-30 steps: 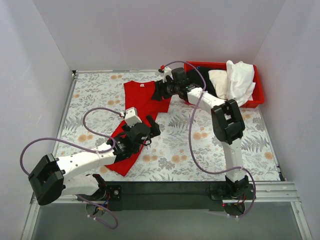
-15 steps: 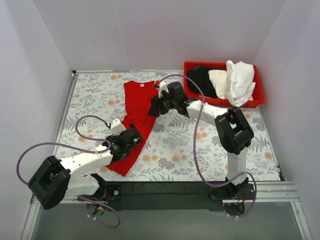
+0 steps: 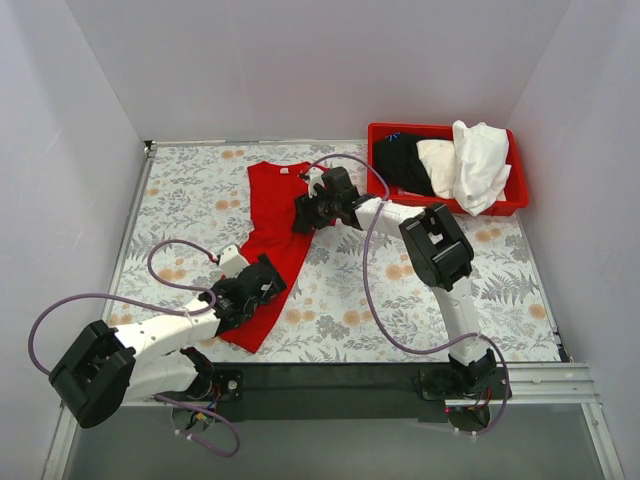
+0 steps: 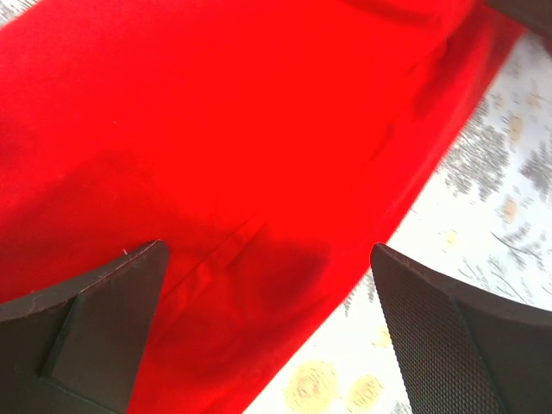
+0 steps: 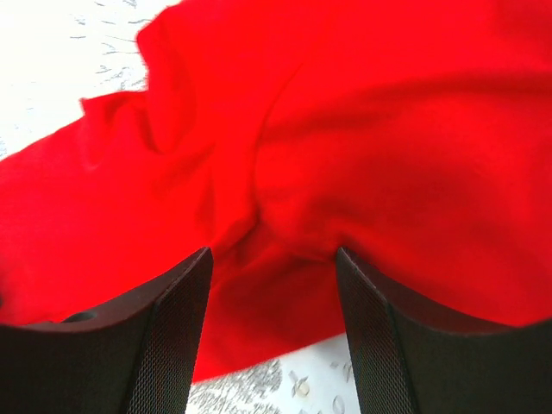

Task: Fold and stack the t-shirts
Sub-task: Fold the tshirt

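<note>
The bright red t-shirt (image 3: pixel 270 205) lies as a long narrow strip on the floral table, its white neck label (image 3: pixel 284 171) at the far end. My left gripper (image 3: pixel 266 283) is open low over the shirt's near right edge; in the left wrist view its gripper (image 4: pixel 267 336) straddles red cloth (image 4: pixel 259 129) and bare table. My right gripper (image 3: pixel 301 214) is at the shirt's upper right edge. In the right wrist view that gripper (image 5: pixel 274 336) is open, with bunched red cloth (image 5: pixel 388 129) between its fingers (image 5: pixel 164 336).
A red plastic bin (image 3: pixel 420 127) stands at the far right and holds a black shirt (image 3: pixel 400 160), a cream shirt (image 3: pixel 437 160) and a white shirt (image 3: pixel 478 165) that hangs over its front wall. White walls close the left, far and right sides.
My right gripper has moved down and a little toward the near side over the shirt, and the shirt is about as narrow as before. My left gripper has drawn back toward the near left.
</note>
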You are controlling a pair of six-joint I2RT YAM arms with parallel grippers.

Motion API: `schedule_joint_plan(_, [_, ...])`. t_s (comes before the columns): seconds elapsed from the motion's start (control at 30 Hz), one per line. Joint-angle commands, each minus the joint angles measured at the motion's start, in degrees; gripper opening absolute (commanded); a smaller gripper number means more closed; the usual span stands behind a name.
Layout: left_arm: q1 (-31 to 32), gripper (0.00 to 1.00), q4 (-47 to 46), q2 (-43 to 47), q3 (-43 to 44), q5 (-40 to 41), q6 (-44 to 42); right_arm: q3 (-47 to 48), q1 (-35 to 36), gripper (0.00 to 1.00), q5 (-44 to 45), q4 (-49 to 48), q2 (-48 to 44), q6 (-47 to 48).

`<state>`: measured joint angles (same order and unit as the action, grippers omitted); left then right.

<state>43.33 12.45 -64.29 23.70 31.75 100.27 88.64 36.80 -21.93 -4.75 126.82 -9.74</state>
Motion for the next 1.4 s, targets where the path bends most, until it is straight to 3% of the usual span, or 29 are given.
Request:
schedule_joint_plan(0.0, [0.96,0.98,-1.02,2.06,-1.20,-4.59,2.47,4.52,-0.23,0.54,2.33,1.58,2.19,-0.19])
schedule_joint_plan(0.3, [5.62,0.98,-5.76,2.07,-3.31,-11.43,5.37,11.02,-3.13,0.54,5.24,7.56,7.46,-0.81])
schedule_joint_plan(0.8, [10.98,0.98,-21.57,-13.47,2.92,-18.29,2.92,27.00,-7.70,0.54,1.55,14.77,14.94,2.18])
schedule_joint_plan(1.0, [12.04,0.98,-23.17,-19.90,8.28,-20.41,0.46,32.12,-8.32,0.55,-0.30,16.44,18.28,2.53])
schedule_joint_plan(1.23, [12.13,0.98,-17.38,-13.15,9.08,-10.93,-3.58,28.17,-8.32,0.56,-0.57,15.83,13.55,4.81])
schedule_joint_plan(1.37, [12.13,0.98,-12.81,-4.91,9.26,-3.55,-5.69,21.07,-8.15,0.57,0.83,12.58,3.12,4.47])
